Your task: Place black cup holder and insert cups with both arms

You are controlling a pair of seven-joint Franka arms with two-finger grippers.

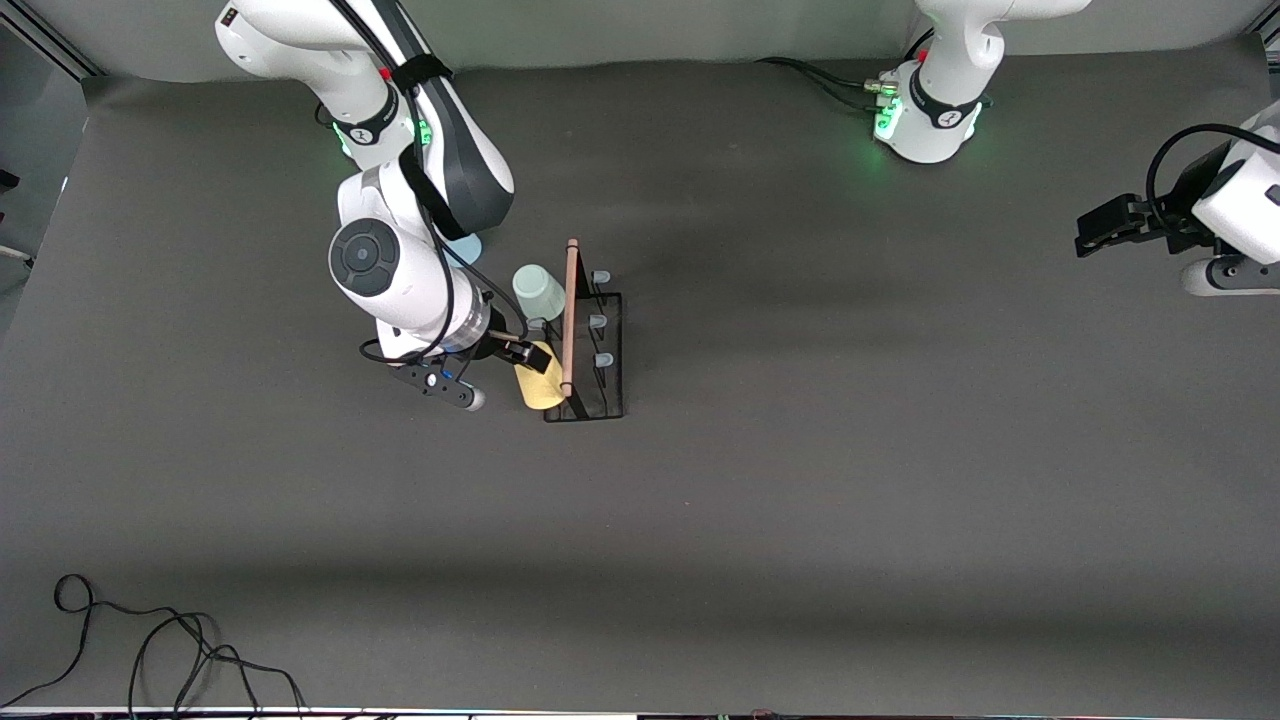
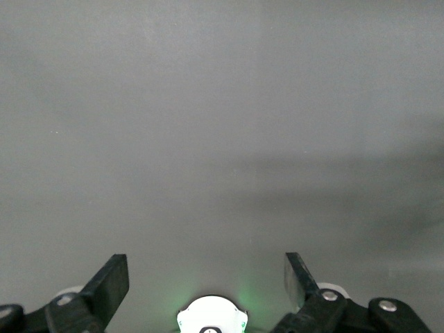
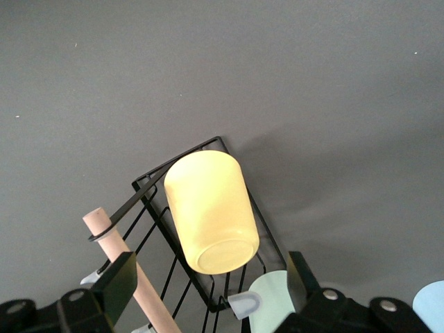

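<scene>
Since the yellow cup [image 1: 538,388] sits mouth-down over a peg of the black cup holder [image 1: 598,398], at the end of the holder nearest the front camera, it appears to have been hung there to drain or store as intended. Its closed bottom points up and away from the rod, toward the right arm's end of the table, so its long axis is tilted, not upright. In the right wrist view the yellow cup [image 3: 210,210] lies between the spread jaws of the right gripper [image 1: 527,353] with a gap on each side; I judge it released, not grasped.

Farther from the camera along the same side, the pale green cup [image 1: 537,292] rests likewise on a peg of the holder. Farther still, a light blue cup [image 1: 465,248] shows only as an edge under the right arm; whether it is on a peg cannot be told.

The holder stands on the table [image 1: 800,500], its long axis running from near to far, the wooden rod [image 1: 569,315] along the top. Three pegs toward the left arm's side are bare.

The left gripper [image 1: 1100,228] waits, jaws open and empty, high over the table top at the left arm's end
</scene>
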